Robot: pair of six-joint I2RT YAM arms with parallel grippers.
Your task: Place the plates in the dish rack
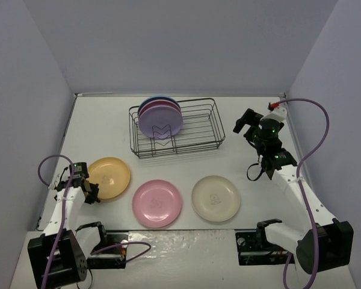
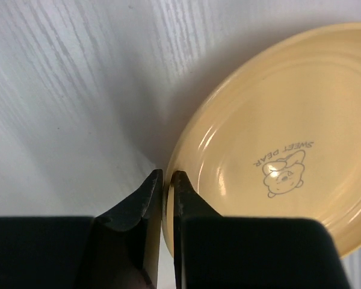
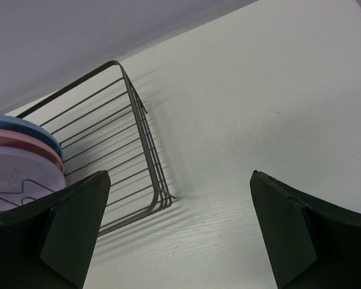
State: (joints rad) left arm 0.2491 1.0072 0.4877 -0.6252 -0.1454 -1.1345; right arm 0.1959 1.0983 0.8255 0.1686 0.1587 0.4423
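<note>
At the left edge of the table [image 1: 108, 126] | left gripper [image 2: 166, 180] narrowed on the yellow-orange plate [image 2: 277, 150] rim, plate flat | dish rack [image 1: 200, 127] far-right of it, free slots right of three standing plates [image 1: 160, 119] | right gripper [image 3: 178, 174] wide, empty, beside rack's right end

Top view: bright, even, diffuse overhead light. Faint soft shadows under dish rack [image 1: 189, 129] on worktop [image 1: 102, 132]; glare strip along near edge. L wrist view: fingers [image 2: 139, 203] underexposed, slightly soft; yellow-orange plate [image 2: 289, 114] w/ mild sheen, dark rim shadow.
</note>
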